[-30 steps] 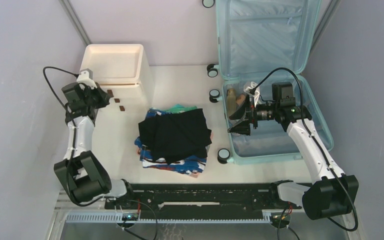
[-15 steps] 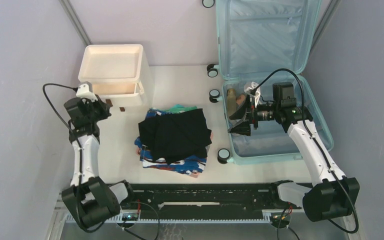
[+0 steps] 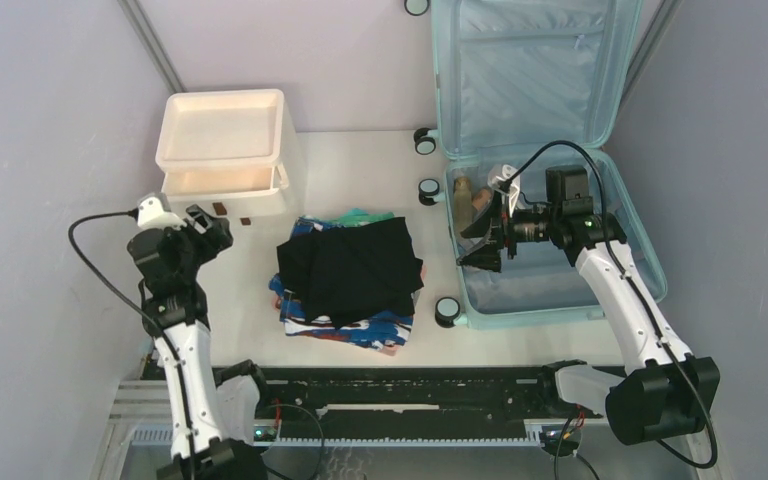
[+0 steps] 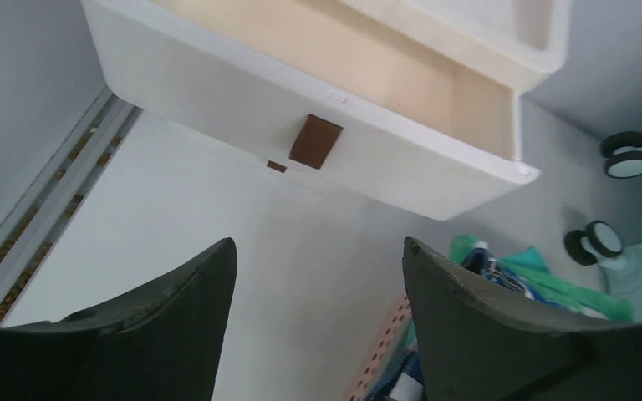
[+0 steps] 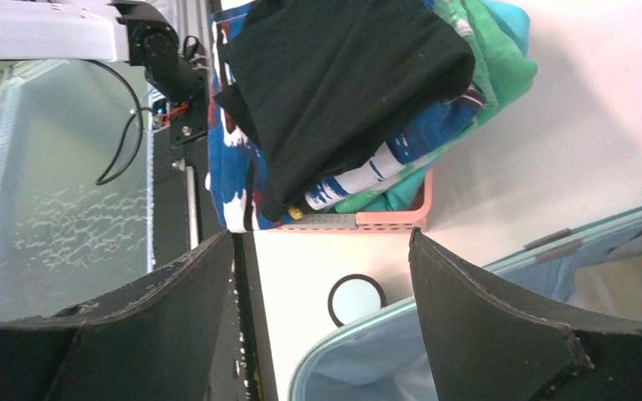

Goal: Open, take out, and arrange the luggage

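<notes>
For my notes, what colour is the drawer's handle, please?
Brown handle; best in left wrist view.

Bright, even, diffuse from above; soft shadows on worktop (image 3: 360,170). Wrist views sharp; fingers (image 4: 159,334) dark, soft-edged up close.

No legible text, label, brand or number — none on luggage (image 3: 530,70), none elsewhere.

The luggage (image 3: 535,285) is running off the top view's upper edge. Inside the luggage, the right claw (image 3: 478,245) is covering part of some tan items (image 3: 465,195), too small to identify. Left of the luggage, clothes (image 3: 350,265) are hiding nearly all the basket (image 5: 393,220).
</notes>
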Controlling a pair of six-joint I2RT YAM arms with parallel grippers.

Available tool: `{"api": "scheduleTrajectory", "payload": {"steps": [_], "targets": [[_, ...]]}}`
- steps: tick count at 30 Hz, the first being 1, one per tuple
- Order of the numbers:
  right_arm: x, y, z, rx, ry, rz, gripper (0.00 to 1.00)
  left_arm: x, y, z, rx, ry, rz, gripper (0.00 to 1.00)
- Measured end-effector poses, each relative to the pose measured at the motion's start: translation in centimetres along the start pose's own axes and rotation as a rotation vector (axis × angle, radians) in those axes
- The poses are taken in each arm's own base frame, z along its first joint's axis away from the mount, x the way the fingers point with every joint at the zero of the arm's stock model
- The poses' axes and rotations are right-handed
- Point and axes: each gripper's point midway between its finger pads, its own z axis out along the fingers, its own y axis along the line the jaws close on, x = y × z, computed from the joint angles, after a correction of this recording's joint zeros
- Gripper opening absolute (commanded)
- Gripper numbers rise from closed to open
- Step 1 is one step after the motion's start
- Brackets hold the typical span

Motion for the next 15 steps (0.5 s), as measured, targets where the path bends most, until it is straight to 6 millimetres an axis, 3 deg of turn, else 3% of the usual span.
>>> {"api": "scheduleTrajectory", "payload": {"steps": [5, 11, 15], "targets": [[0.4, -1.5, -0.7, 0.069, 0.014, -0.024, 0.85, -1.0, -2.5, -2.0, 0.092, -0.044, -0.075, 0.75], [0.7, -4.5, -3.2, 0.203, 0.004, -0.019, 0.84, -0.1, -5.7, -2.8, 0.257, 0.025, -0.156, 0.71], [1.4, -7.6, -4.3, 0.304, 0.014, 0.053, 0.83, 0.8, -7.3, -2.8, 0.331, 0.079, -0.175, 0.69]]}}
